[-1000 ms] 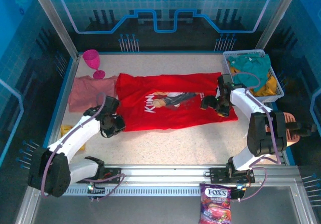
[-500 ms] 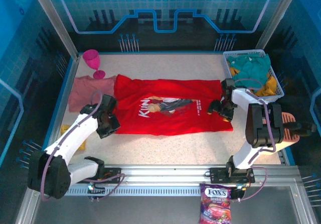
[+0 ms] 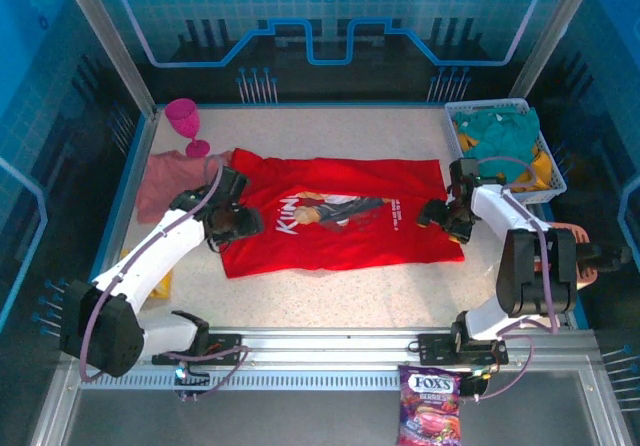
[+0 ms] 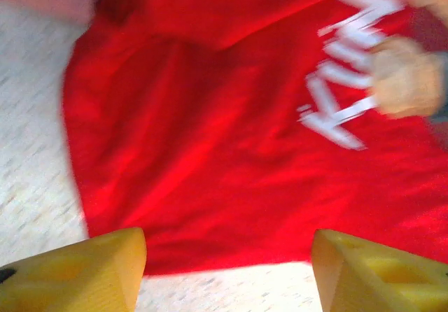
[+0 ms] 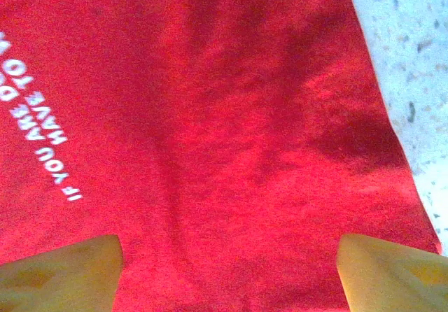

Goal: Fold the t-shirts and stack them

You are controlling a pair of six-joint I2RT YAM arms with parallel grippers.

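red t-shirt (image 3: 340,228) now lies pulled flat, left gripper (image 3: 234,222) has just spread and let go, right gripper (image 3: 443,214) likewise spread and empty, so folding looks ready to begin.

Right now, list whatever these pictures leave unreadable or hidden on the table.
Left wrist view: white lettering on the red t-shirt is motion-blurred, unreadable.
Right wrist view: the small print is cut off by the left edge.
Top view: the left arm covers part of the salmon-pink t-shirt.
Top view: clothes in the basket are bunched; number unclear.
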